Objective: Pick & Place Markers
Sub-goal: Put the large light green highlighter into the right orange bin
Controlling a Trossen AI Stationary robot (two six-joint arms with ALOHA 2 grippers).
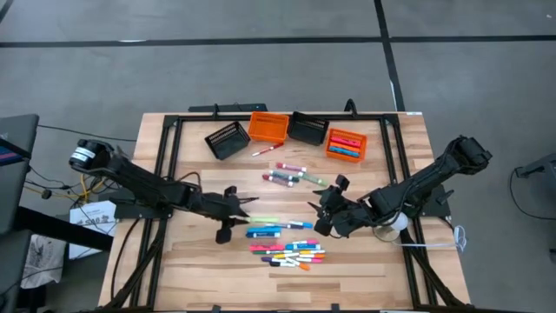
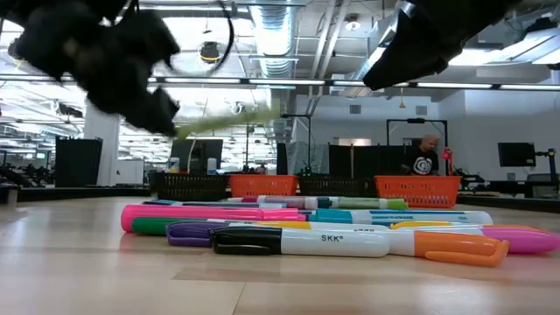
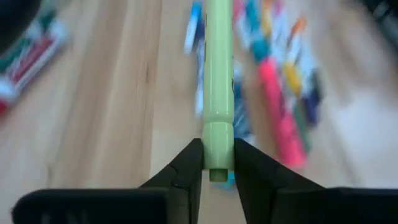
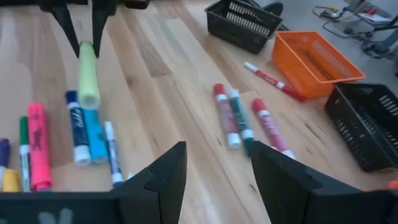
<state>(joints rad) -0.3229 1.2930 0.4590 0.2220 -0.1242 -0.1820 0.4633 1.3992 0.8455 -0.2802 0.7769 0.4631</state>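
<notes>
A wooden tabletop (image 1: 200, 261) in an open, brightly lit workshop carries a scatter of markers (image 1: 291, 254) at its near middle, with four small bins lined up along the far edge. Your left tool (image 3: 217, 163) is pressed onto the end of a light green marker (image 3: 219, 74), both fingers pinching it from either side; in the low view that marker hangs clear of the wood, lifted above the pile. Your right tool (image 4: 214, 168) hovers near the middle of the tabletop with its fingers spread and nothing between them, looking toward three red and green markers (image 4: 242, 121) lying loose beside each other.

The pick looks done and the carry is in hand. Your next move, by this reading, is to swing the green marker toward one of the far bins: a black bin (image 1: 228, 139), an orange bin (image 1: 268, 127), a second black bin (image 1: 307, 128), or the right-hand orange bin (image 1: 346, 143), which already holds some markers. Which bin takes this colour you cannot tell from here. The grip sits at the marker's very end, so it may droop or slip during the carry. A person (image 2: 425, 157) stands in the room beyond.
</notes>
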